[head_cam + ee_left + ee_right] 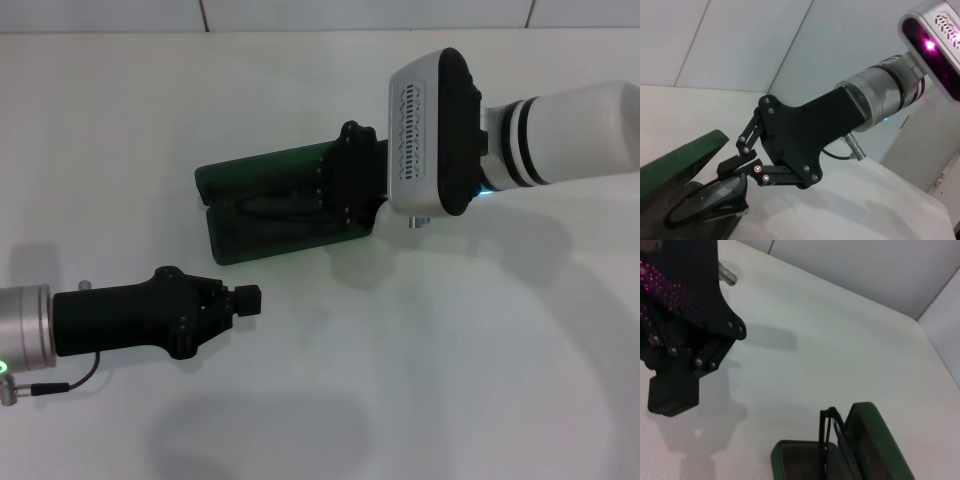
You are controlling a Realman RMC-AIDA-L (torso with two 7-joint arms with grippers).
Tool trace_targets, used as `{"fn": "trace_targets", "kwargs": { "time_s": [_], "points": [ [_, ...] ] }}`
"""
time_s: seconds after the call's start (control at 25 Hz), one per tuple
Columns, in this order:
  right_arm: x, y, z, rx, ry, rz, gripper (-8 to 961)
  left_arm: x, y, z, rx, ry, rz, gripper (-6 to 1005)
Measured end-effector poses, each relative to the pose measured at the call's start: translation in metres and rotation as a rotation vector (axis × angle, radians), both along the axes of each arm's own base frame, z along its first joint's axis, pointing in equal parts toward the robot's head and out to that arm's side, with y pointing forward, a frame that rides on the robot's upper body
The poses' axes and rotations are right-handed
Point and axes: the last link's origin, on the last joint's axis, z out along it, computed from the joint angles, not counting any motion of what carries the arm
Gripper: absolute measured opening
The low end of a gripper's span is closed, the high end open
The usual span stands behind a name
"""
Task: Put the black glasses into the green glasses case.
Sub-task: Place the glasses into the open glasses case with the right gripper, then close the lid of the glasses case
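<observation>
The green glasses case (262, 205) lies open in the middle of the table, with its lid (682, 155) raised. The black glasses (710, 200) are held by my right gripper over the case's lower half. One thin temple arm (825, 440) sticks up by the hinge. My right gripper (340, 200) hangs over the case's right end. In the left wrist view its fingers (730, 166) are drawn together on the frame beside a lens. My left gripper (247, 299) hovers above the table in front of the case, shut and holding nothing.
The white table (450, 380) stretches out around the case. A white wall (740, 45) stands behind it. The right arm's white camera housing (430, 130) sits above the case's right end.
</observation>
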Motion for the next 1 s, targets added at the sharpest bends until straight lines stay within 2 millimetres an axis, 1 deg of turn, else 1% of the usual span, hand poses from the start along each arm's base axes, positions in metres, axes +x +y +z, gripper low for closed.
{"fn": "trace_targets", "kwargs": {
  "time_s": [0.12,0.56,0.64,0.72,0.8,0.92,1.0],
  "points": [
    [0.001,0.001,0.000,0.004,0.002,-0.009,57,0.000,0.000,0.000,0.000,0.000,-0.001,0],
    [0.002,0.000,0.002,0.005,0.025,-0.026,287,0.000,0.000,0.000,-0.001,0.000,-0.002,0],
    [0.002,-0.002,0.004,-0.001,0.047,-0.042,286,0.000,0.000,0.000,-0.001,-0.001,-0.001,0],
    [0.007,-0.005,0.010,-0.016,0.086,-0.075,285,0.001,0.000,0.000,0.001,-0.003,-0.001,0],
    [0.015,-0.007,0.020,-0.034,0.132,-0.119,284,0.002,0.002,0.001,0.005,-0.005,-0.003,0],
    [0.033,-0.011,0.042,-0.066,0.224,-0.205,285,0.004,0.006,0.002,0.016,-0.007,-0.008,0],
    [0.050,-0.016,0.061,-0.087,0.298,-0.269,286,0.005,0.011,0.002,0.031,-0.004,-0.004,0]
  ]
}}
